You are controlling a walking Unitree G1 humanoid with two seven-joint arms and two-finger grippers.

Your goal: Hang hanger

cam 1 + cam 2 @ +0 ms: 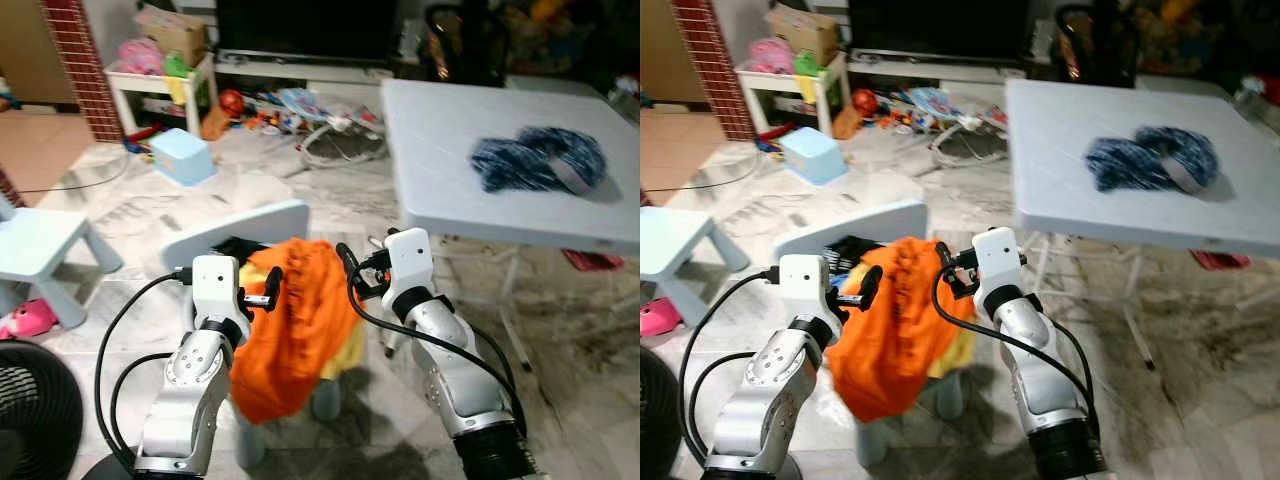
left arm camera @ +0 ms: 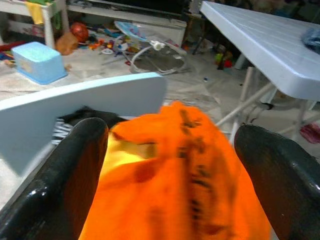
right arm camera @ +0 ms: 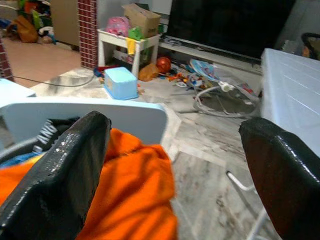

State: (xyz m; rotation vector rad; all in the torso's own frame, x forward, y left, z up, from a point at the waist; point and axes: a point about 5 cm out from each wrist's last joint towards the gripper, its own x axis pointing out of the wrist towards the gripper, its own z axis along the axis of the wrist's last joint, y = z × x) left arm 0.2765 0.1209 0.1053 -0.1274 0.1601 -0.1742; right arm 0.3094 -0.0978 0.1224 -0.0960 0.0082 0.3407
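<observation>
Head view: two grippers, one orange garment [image 1: 295, 325] heaped on one small pale-blue chair [image 1: 255, 222]. The left gripper [image 1: 268, 290] and right gripper [image 1: 345, 268] flank the heap, one at each side. One dark blue cloth [image 1: 538, 160] lies on the white table [image 1: 450, 150].

Left wrist: fingers [image 2: 60, 185] spread wide, orange folds between them.

Right wrist: fingers [image 3: 65, 175] parted, garment beside the near one. No hanger is discernible.

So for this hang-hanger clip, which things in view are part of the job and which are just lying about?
Job in hand:
left gripper, open beside the clothes
right gripper, open on the other side
orange garment heaped on the small chair
No hanger can be made out.

Just lying about:
blue cloth on the white table
light blue box on the floor
scattered toys
</observation>
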